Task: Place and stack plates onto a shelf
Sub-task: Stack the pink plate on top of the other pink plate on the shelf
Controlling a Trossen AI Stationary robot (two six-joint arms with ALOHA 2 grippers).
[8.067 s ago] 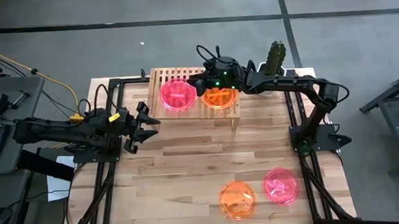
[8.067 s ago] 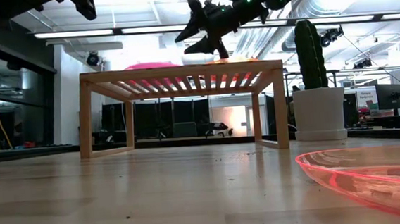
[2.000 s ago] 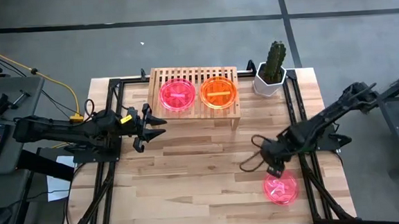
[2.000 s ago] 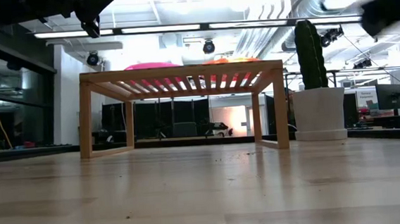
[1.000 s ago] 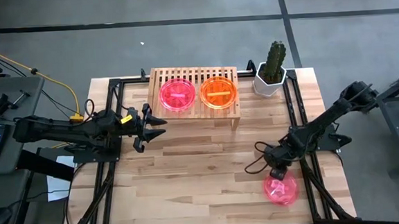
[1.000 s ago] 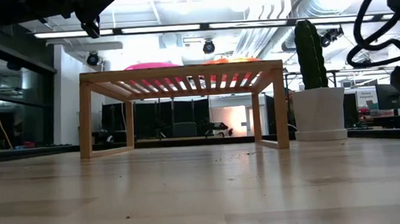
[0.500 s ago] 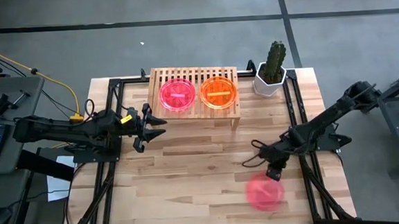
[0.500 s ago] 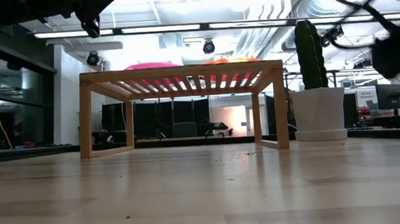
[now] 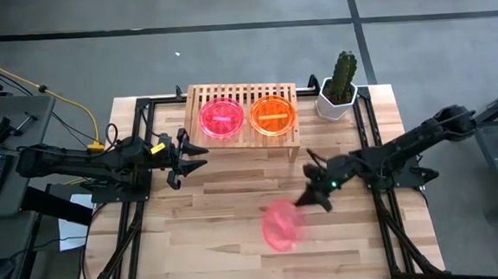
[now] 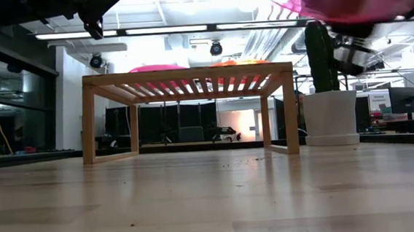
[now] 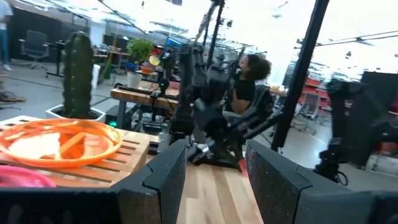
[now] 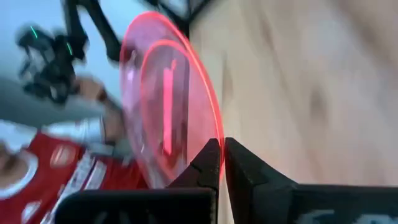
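2 dark cabled arms [image 9: 389,155], black jaws

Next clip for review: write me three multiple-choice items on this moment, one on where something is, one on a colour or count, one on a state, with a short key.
1. Where is the potted cactus?
A. beside the shelf, at the far right of the table
B. on the shelf
C. at the table's near edge

2. What colour is the plate in the right gripper?
A. orange
B. pink
C. green

3. How is the left gripper?
A. shut on a plate
B. open and empty
C. resting on the shelf

Key: 1 A, the high view shows its pot just off the shelf's right end. 2 B, both the high and right wrist views show pink. 3 B, its fingers are apart with nothing between them.
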